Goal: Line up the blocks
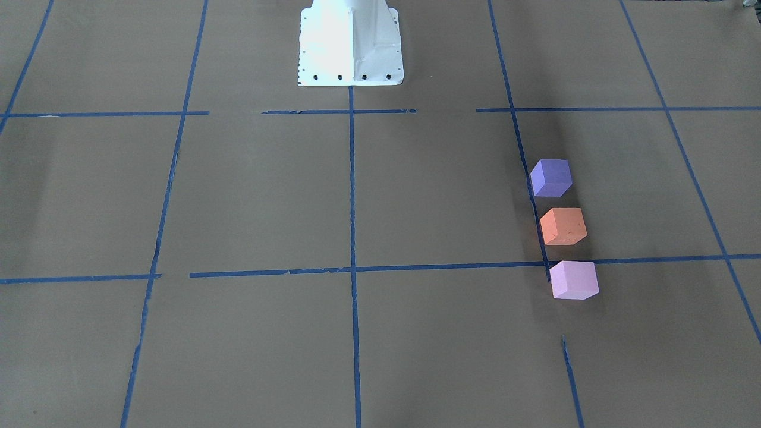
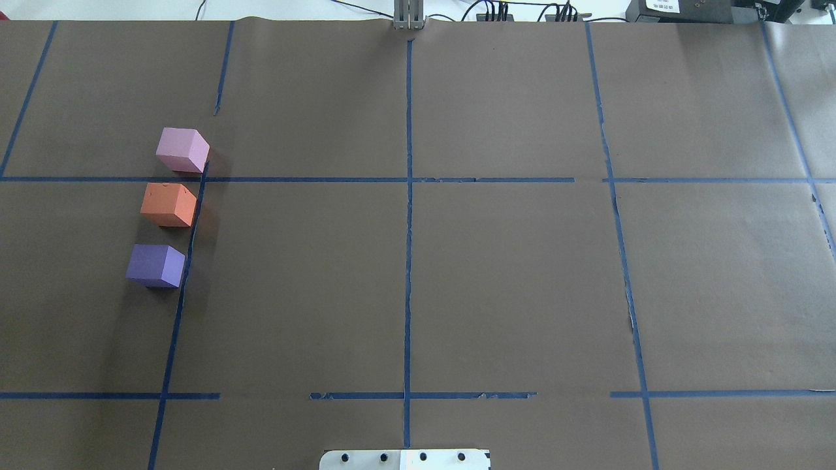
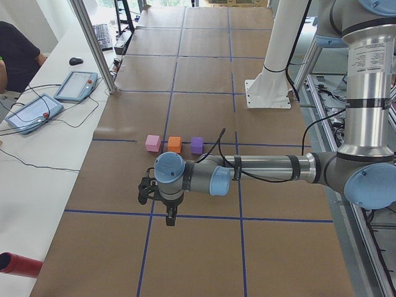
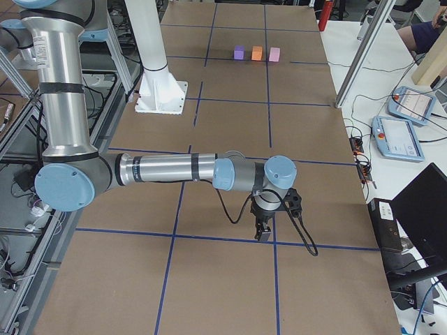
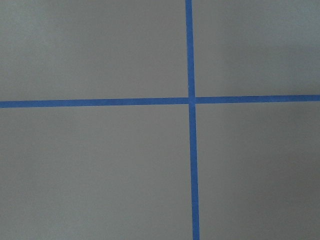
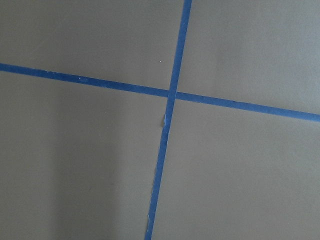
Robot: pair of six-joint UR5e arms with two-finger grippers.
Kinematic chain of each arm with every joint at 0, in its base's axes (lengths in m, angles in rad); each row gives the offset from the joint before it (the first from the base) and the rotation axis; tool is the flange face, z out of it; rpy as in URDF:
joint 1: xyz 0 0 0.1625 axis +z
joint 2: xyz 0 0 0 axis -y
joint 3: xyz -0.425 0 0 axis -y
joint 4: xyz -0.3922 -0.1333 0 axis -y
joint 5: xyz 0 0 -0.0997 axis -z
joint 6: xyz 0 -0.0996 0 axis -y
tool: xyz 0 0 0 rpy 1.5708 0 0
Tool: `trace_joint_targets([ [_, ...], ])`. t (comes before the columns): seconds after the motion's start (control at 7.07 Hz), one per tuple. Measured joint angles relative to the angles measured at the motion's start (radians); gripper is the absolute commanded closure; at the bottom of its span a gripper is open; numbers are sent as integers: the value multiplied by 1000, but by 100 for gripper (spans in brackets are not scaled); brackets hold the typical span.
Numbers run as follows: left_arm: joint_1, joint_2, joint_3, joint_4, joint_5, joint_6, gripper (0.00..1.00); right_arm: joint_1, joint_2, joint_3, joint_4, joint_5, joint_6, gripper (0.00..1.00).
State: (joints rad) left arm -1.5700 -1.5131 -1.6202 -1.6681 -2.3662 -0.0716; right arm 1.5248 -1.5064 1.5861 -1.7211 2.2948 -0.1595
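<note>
The purple block (image 2: 155,265), orange block (image 2: 168,204) and pink block (image 2: 182,149) are set in one row beside a blue tape line (image 2: 175,326) on the robot's left side. The row's long axis runs away from the robot. The left gripper (image 3: 168,216) is held about as near as the right gripper (image 4: 263,232). For both, open or closed cannot be told.

Blocks: three. One violet-purple block (image 1: 551,178), one orange block (image 1: 563,226), one pale pink block (image 1: 574,280).
Robot arms: two. One left arm (image 3: 266,168), one right arm (image 4: 167,169).
Grippers: two, one per arm. Left gripper (image 3: 169,218), right gripper (image 4: 263,232).
White pedestal (image 1: 351,44): one.
Handheld screen units on side bench: two. Nearer unit (image 3: 34,112), farther unit (image 3: 77,85).
Computer mouse (image 3: 75,60): one.
Keyboard (image 3: 103,36): one.
Red cylinder (image 3: 18,264): one.
</note>
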Motion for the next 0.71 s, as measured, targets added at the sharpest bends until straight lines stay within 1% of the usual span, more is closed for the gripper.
trace_joint_targets([
  [0.28,-4,-19,-36,109,3,0,0,0,0,0,0,0,0,0],
  [0.71,-7,-12,-63,139,3,5,0,0,0,0,0,0,0,0],
])
